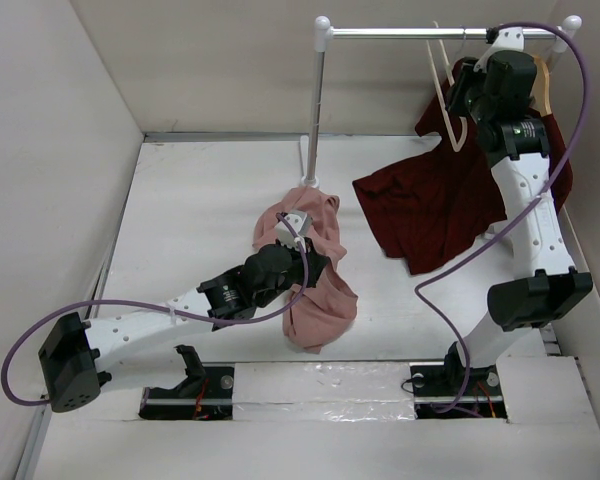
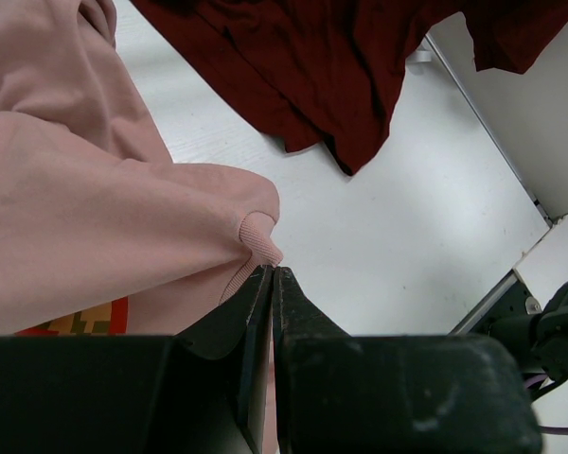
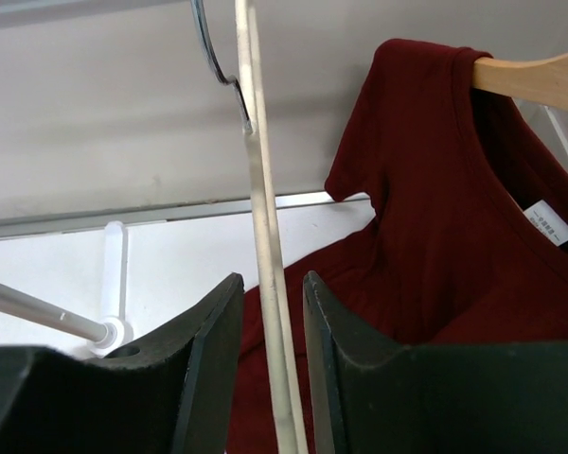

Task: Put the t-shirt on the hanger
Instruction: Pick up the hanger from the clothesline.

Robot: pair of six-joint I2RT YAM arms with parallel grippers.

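Note:
The salmon-pink t-shirt (image 1: 318, 305) lies bunched on the table in front of the rack pole. In the left wrist view it (image 2: 95, 208) fills the left side, with a bit of its orange-red print at the bottom edge. My left gripper (image 1: 308, 264) is shut on a ribbed edge of the t-shirt (image 2: 273, 272). The pale cream hanger (image 1: 446, 92) hangs by its hook on the rail. My right gripper (image 1: 464, 100) is raised at the rail; its jaws (image 3: 273, 284) stand open on either side of the hanger's thin bar (image 3: 265, 236), with a gap on each side.
A dark maroon t-shirt (image 1: 435, 205) hangs on a tan wooden hanger (image 3: 535, 74) at the rail's right end and spreads onto the table. The metal rail (image 1: 420, 33) stands on a white pole (image 1: 315, 110). Walls enclose the table on the left, back and right.

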